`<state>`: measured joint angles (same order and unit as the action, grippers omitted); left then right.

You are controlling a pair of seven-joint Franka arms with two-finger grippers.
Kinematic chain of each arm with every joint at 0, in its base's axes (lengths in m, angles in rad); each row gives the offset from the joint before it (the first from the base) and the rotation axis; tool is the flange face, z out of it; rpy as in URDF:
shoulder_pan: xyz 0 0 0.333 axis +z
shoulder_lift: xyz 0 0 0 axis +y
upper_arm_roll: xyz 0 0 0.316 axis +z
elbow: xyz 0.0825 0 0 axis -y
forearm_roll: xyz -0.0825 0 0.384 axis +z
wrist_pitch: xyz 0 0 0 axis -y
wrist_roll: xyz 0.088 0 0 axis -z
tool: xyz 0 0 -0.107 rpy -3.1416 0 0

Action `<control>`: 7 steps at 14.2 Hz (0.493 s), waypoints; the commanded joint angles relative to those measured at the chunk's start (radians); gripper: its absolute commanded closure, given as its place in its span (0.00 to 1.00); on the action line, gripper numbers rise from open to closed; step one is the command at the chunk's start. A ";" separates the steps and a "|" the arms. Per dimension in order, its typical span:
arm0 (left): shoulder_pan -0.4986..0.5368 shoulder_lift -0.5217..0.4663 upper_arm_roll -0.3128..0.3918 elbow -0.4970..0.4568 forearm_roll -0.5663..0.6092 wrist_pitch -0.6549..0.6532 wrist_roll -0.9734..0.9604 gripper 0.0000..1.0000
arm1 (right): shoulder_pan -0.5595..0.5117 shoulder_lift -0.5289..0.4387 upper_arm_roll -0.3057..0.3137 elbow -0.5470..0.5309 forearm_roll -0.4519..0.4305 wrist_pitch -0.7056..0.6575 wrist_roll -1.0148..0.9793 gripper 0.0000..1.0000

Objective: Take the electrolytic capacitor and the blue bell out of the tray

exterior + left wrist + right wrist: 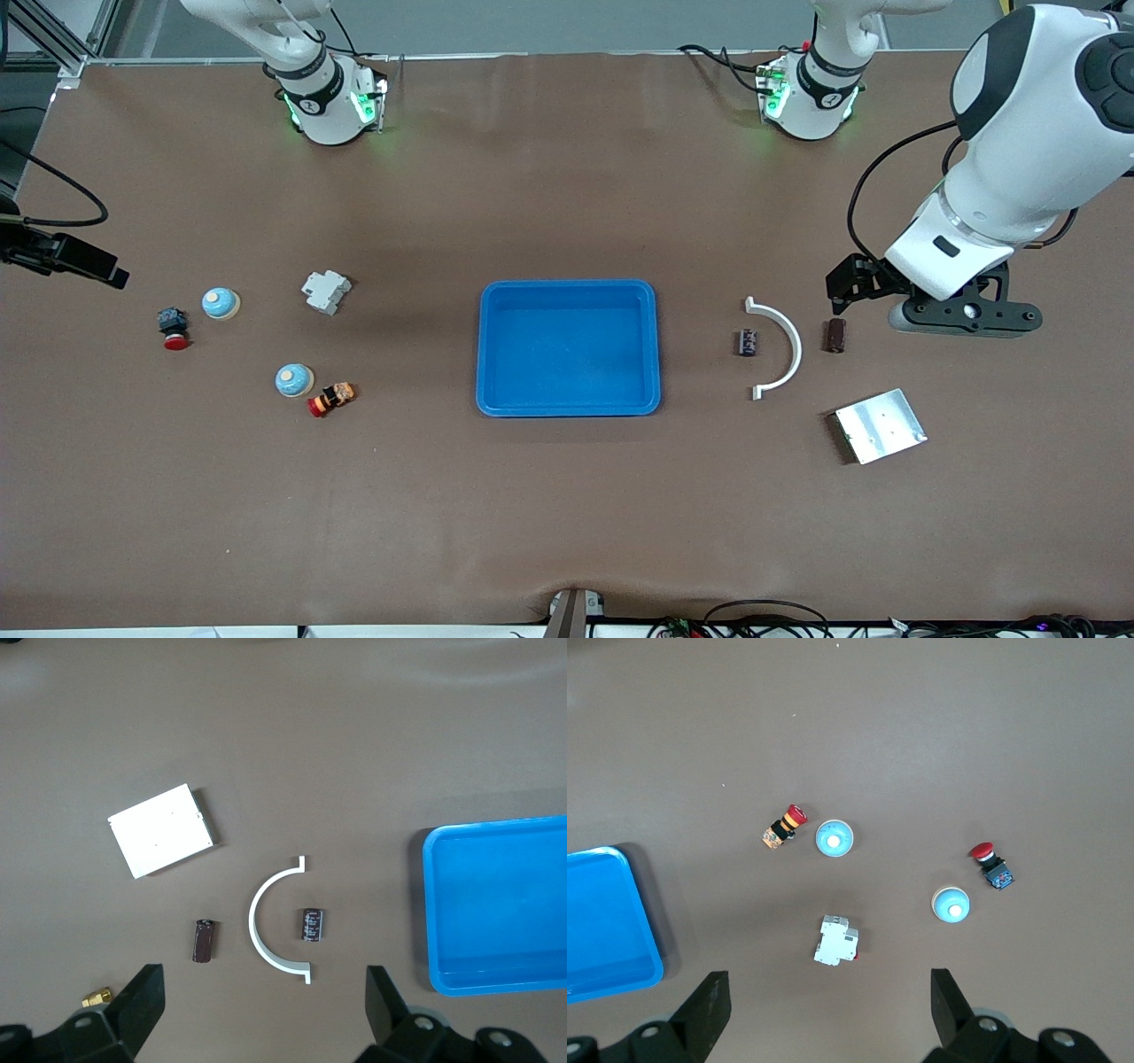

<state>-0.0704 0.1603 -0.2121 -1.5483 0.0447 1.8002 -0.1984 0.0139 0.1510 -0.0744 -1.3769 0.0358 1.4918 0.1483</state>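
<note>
Tray (569,292) is seen empty at the table's middle, so removal is judged done. Capacitors (749,342) and blue bells (293,380) lie outside it. Fingers of the left gripper (264,1005) and right gripper (829,1005) are held apart.

The tray (569,347) looked like smooth, slightly glossy blue plastic, and the table (532,514) had a matt brown cover. The plate (880,426) was pale brushed metal, and the curved white piece (752,307) looked like matt plastic.

You see a white curved bracket (780,346), with a silver plate (880,426) nearer the front camera than it.
</note>
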 commanded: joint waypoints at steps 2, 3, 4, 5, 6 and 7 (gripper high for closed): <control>0.000 -0.010 -0.003 -0.001 0.001 -0.004 0.013 0.00 | -0.009 0.009 0.007 0.025 0.013 -0.016 0.004 0.00; 0.000 -0.010 -0.003 0.001 0.003 -0.004 0.013 0.00 | -0.008 0.009 0.007 0.025 0.013 -0.018 0.004 0.00; -0.002 -0.010 -0.003 0.001 0.003 -0.004 0.013 0.00 | -0.008 0.009 0.007 0.025 0.013 -0.018 0.004 0.00; -0.003 -0.010 -0.004 0.001 0.003 -0.004 0.013 0.00 | -0.008 0.009 0.007 0.025 0.013 -0.016 0.004 0.00; -0.005 -0.010 -0.004 0.001 0.003 -0.004 0.013 0.00 | -0.008 0.009 0.007 0.025 0.013 -0.016 0.004 0.00; -0.005 -0.010 -0.004 0.001 0.003 -0.004 0.013 0.00 | -0.008 0.009 0.007 0.025 0.013 -0.018 0.004 0.00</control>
<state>-0.0719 0.1603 -0.2140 -1.5483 0.0448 1.8005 -0.1957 0.0139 0.1510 -0.0744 -1.3769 0.0359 1.4918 0.1483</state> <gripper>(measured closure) 0.000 0.000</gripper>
